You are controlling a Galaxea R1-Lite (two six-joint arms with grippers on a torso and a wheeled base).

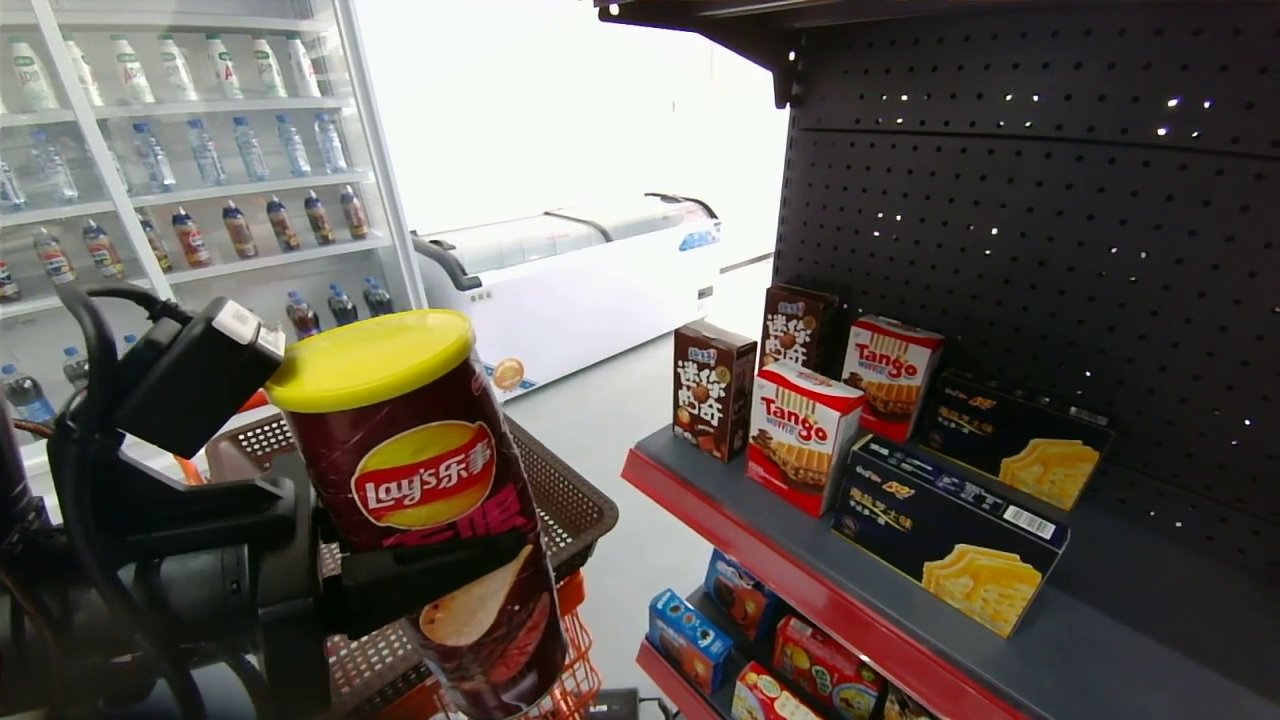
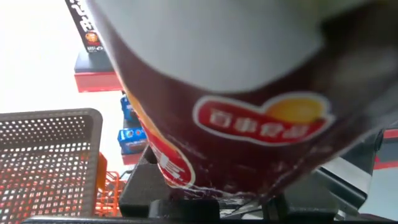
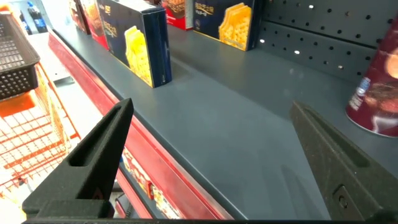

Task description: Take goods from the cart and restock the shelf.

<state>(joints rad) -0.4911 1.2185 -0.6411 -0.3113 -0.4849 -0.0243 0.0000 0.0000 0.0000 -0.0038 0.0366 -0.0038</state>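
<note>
We are looking at the left gripper (image 1: 440, 578) pinching a dark red chips can (image 1: 430, 490) around its lower half, its black fingers (image 1: 430, 585) pressing against the can's sides. The can, capped with a yellow lid (image 1: 372, 358), is hanging nearly upright with a slight tilt, above the brown perforated basket (image 1: 575, 500) of the cart and well apart from the shelf (image 1: 1100, 640) on the right. In the left wrist view we are seeing the can's body (image 2: 249, 93) close up, with the basket's wall (image 2: 50, 143) off to one side. The right gripper (image 3: 211, 112) is hovering just above a bare stretch of the grey shelf board (image 3: 236, 143), its two fingers (image 3: 99, 149) spread wide with nothing between them. Another dark red can (image 3: 376, 93) is standing on that board beside the pegboard back. Farther along the shelf we are seeing dark blue cracker boxes (image 1: 950, 545), red and white wafer boxes (image 1: 803, 435) and brown chocolate boxes (image 1: 712, 390) standing in rows. Below, more packets (image 1: 760, 640) are sitting on a lower shelf. Behind the cart, a glass-door fridge (image 1: 200, 150) is holding bottles, and a white chest freezer (image 1: 590, 280) is standing beside it.
</note>
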